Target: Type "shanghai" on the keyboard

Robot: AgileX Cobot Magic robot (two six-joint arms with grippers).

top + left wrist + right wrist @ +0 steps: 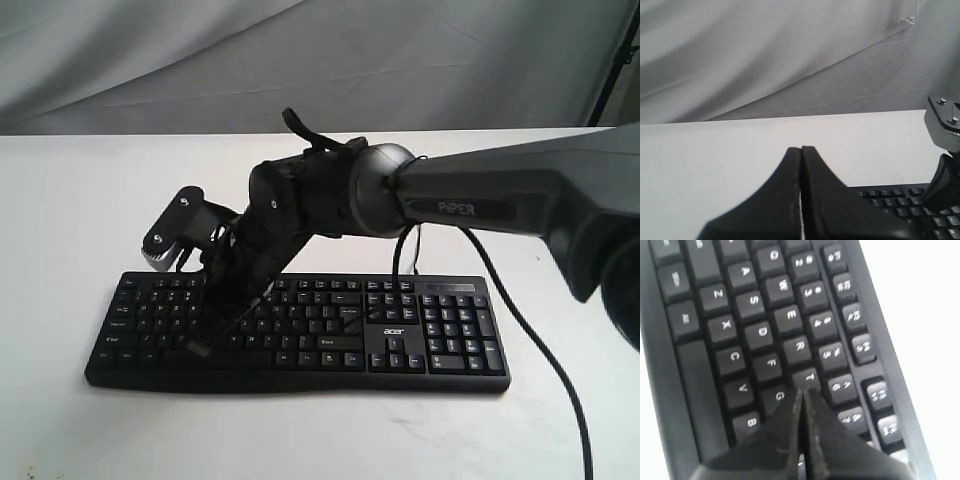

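The black keyboard [430,335] with white legends and an "acer" logo lies across the white table. My right arm reaches over it from the right. My right gripper [213,330] is shut and points down at the left half of the keys. In the right wrist view the shut right gripper [802,391] has its tip over the gap between the G and T keys of the keyboard [750,305]; whether it touches is unclear. My left gripper [801,149] is shut and empty over bare table, beside a corner of the keyboard [895,200]. The left gripper is out of the exterior view.
A grey camera bracket [172,232] sticks out from the right wrist, also seen as a bracket [945,120] from the left wrist. A thin black cable [540,345] trails over the table right of the keyboard. A grey cloth backdrop [300,60] hangs behind.
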